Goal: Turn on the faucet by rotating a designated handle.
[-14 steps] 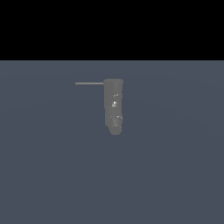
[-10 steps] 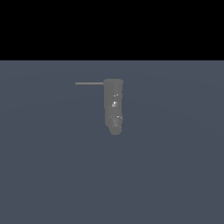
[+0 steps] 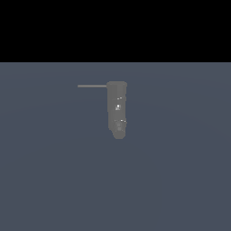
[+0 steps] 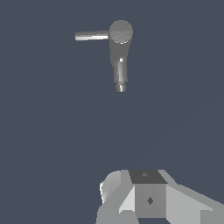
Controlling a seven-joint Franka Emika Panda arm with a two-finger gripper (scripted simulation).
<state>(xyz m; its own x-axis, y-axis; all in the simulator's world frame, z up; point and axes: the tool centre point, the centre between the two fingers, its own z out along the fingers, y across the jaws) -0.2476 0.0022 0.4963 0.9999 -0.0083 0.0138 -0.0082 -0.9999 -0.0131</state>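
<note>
The faucet [image 3: 117, 108] is a dark grey upright column with white specks, standing on the grey floor in the middle of the exterior view. The handle [image 3: 92, 85] is a thin grey rod sticking out from the column's top toward the exterior view's left. The wrist view looks down on the faucet's round top [image 4: 120, 31], with the handle [image 4: 92, 36] to one side and the column [image 4: 120, 72] running away from the camera. Part of my gripper [image 4: 144, 197] shows at the edge of the wrist view, well away from the faucet. Its fingertips are not clear. The arm is out of the exterior view.
A flat blue-grey floor [image 3: 180, 180] lies all around the faucet. A black band fills the top of the exterior view.
</note>
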